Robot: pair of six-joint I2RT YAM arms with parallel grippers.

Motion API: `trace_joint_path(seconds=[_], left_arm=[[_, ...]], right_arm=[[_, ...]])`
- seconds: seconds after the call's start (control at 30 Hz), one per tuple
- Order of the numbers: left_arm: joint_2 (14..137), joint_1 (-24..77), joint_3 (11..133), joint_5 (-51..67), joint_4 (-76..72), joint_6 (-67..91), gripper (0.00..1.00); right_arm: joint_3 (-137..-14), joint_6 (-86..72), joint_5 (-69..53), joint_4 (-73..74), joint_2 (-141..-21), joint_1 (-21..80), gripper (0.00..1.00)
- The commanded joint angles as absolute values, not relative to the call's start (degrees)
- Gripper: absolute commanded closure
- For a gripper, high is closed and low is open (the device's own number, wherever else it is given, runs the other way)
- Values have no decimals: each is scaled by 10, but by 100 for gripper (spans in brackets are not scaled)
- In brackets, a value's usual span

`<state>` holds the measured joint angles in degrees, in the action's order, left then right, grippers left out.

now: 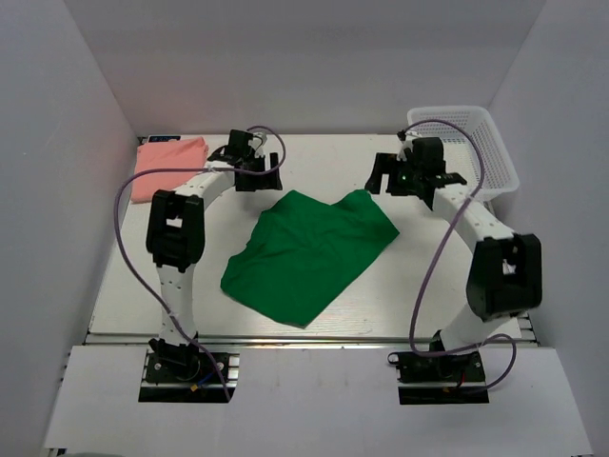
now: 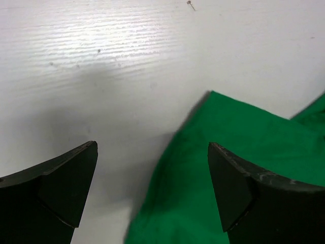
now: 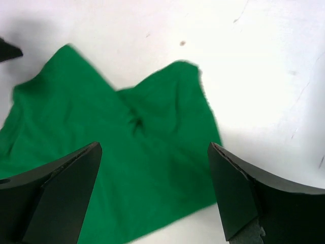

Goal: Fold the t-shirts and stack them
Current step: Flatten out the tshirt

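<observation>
Left tool (image 2: 152,188) & right tool (image 3: 155,193) both wide open, empty. Green t-shirt (image 1: 309,252) lies btw them, long axis near-left to far-right; right tool is nearer its far corner.

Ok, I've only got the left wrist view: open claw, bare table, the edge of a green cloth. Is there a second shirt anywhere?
Observer: Yes, a salmon pink cloth shirt lies at the far left corner of the table, apart from the bright green cloth t-shirt.
Operator: And what's the right claw doing?
Observer: The right claw is open over the green shirt's far right corner, holding nothing.
Operator: Anything else out there?
Observer: A white plastic mesh basket stands at the far right corner.
</observation>
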<state>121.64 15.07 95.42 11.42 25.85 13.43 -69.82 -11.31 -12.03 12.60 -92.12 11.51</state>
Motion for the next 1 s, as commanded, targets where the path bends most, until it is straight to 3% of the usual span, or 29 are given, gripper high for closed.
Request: trace_joint_path(seconds=[0.0,0.33,0.47,0.67,0.7,0.77,0.8,0.83,0.97], left_arm=[[1248,167,1016,130,290,120,0],[1298,214,1027,83,261,88,0],[1325,237,1051,34,274,83,6],[1346,256,1071,-12,287,83,45],[1346,256,1071,-12,280,83,57],[1346,256,1071,-12,274,83,73],[1346,256,1071,-4,269,83,94],[1346,256,1071,5,269,83,100],[1332,256,1036,11,243,83,100]], right_arm=[[-773,-96,-65,172,-989,126,10],[-899,-136,-3,178,-1133,135,13],[-939,-141,-5,184,-1180,138,16],[-951,-145,-4,175,-1208,140,19],[-951,-145,-3,174,-1213,140,19],[-953,-142,-2,173,-1223,141,21],[-953,-142,-3,173,-1228,142,21],[-954,-143,-4,171,-1230,143,24],[-967,-143,-14,170,-1254,145,31]])
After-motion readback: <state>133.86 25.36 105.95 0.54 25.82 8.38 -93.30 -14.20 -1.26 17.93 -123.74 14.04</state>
